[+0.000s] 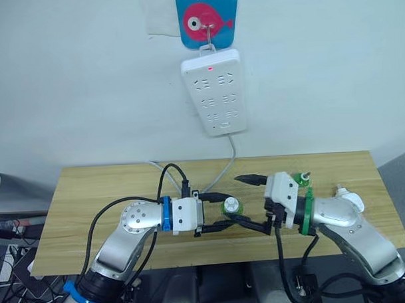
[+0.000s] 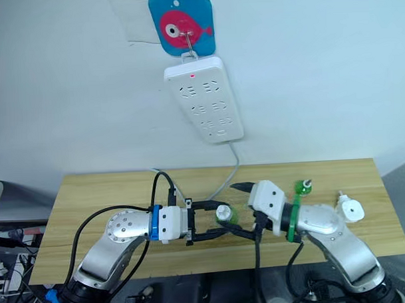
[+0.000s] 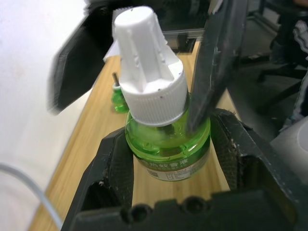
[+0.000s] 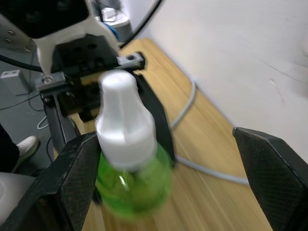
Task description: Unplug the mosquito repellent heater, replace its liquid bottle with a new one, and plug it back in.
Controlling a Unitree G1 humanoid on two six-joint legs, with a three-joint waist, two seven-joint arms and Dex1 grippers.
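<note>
Capped green bottle [image 3: 166,139] sits gripped in left end effector [image 1: 226,214], below the wall power strip [image 1: 214,91]. Right end effector [image 1: 257,204] gapes around the white cap [image 3: 149,67]; close squarely, then twist.

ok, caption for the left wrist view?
Left gripper clamps a capped green bottle while the right gripper's finger reaches in.

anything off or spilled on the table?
No spill visible. The white multi-socket power strip hangs tilted on the wall. The white rounded heater is unplugged on the wooden table, as the task expects.
</note>
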